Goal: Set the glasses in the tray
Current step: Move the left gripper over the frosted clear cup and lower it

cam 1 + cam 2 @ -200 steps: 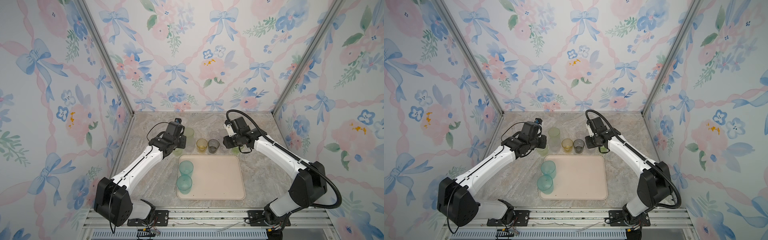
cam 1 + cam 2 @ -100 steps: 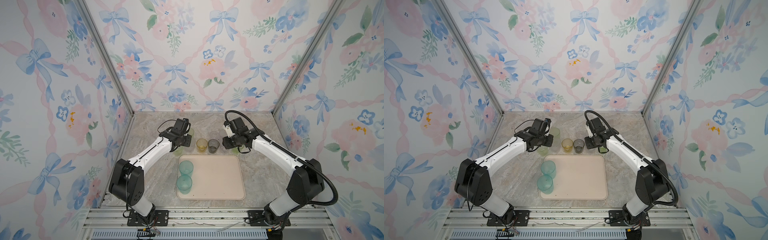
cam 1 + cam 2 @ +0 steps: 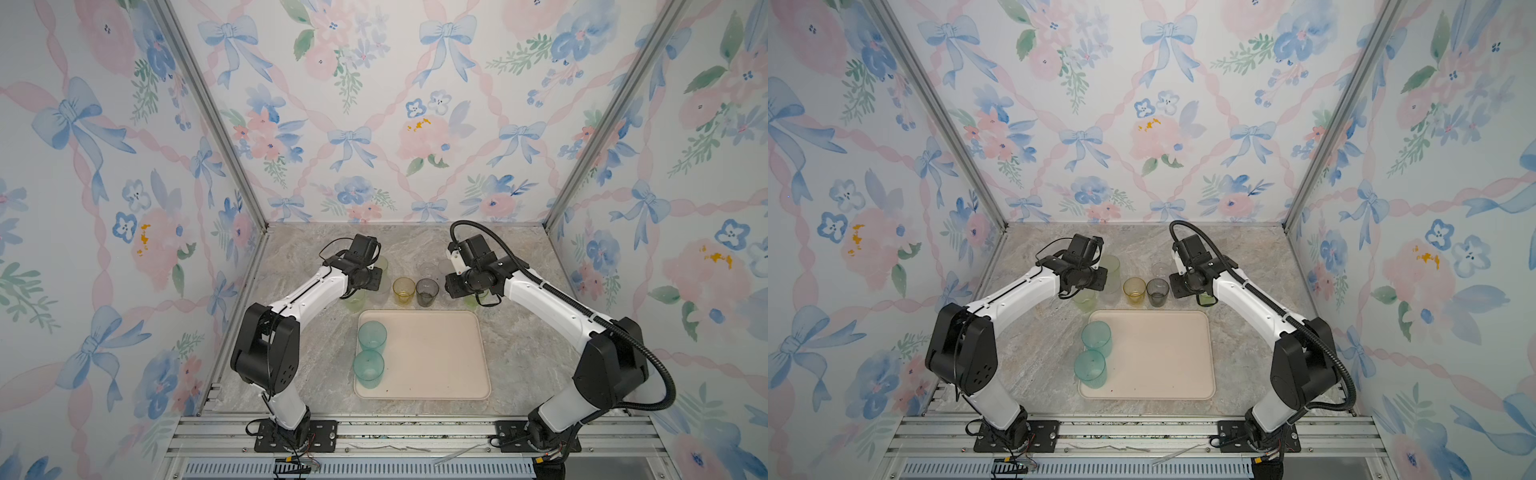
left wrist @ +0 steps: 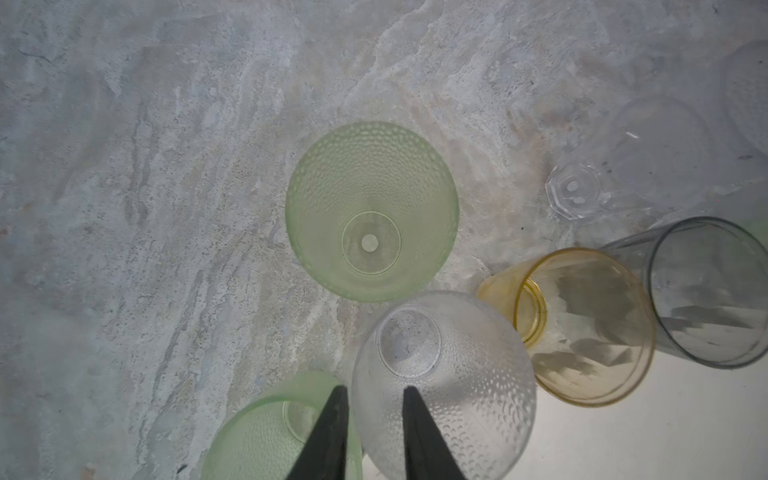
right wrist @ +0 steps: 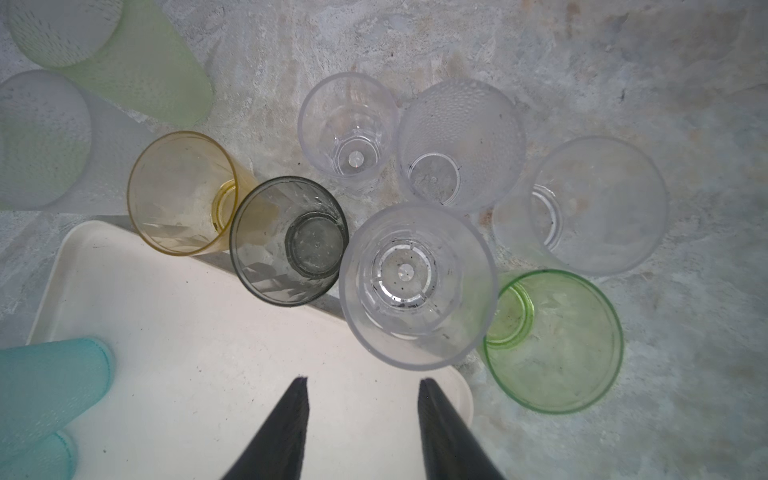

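A flat cream tray (image 3: 436, 357), rectangular with rounded corners and a low raised rim, lies on a grey marbled table (image 3: 316, 345). Twelve round, translucent tumblers are in view. Two tall teal tumblers (image 3: 372, 336) stand inside the tray along its left edge, one behind the other. The other ten stand on the table, clustered just beyond the tray's far edge. Three are pale green: two dimpled green tumblers (image 4: 372, 210) near the left gripper (image 4: 372, 388), and one smooth green tumbler (image 5: 552, 340) beside the tray's far right corner. An amber tumbler (image 3: 404, 290) and a smoky grey tumbler (image 3: 427, 291), both faintly faceted, stand side by side. Five are clear: two dimpled, one small and faceted, one with a ribbed base, one smooth. The left gripper's thin black fingers are narrowly parted astride the rim of a clear dimpled tumbler (image 4: 444, 386), one finger inside and one outside, with the gap wider than the wall. The right gripper (image 5: 363, 379) hangs over the tray's far right corner with its fingers spread apart, holding nothing.
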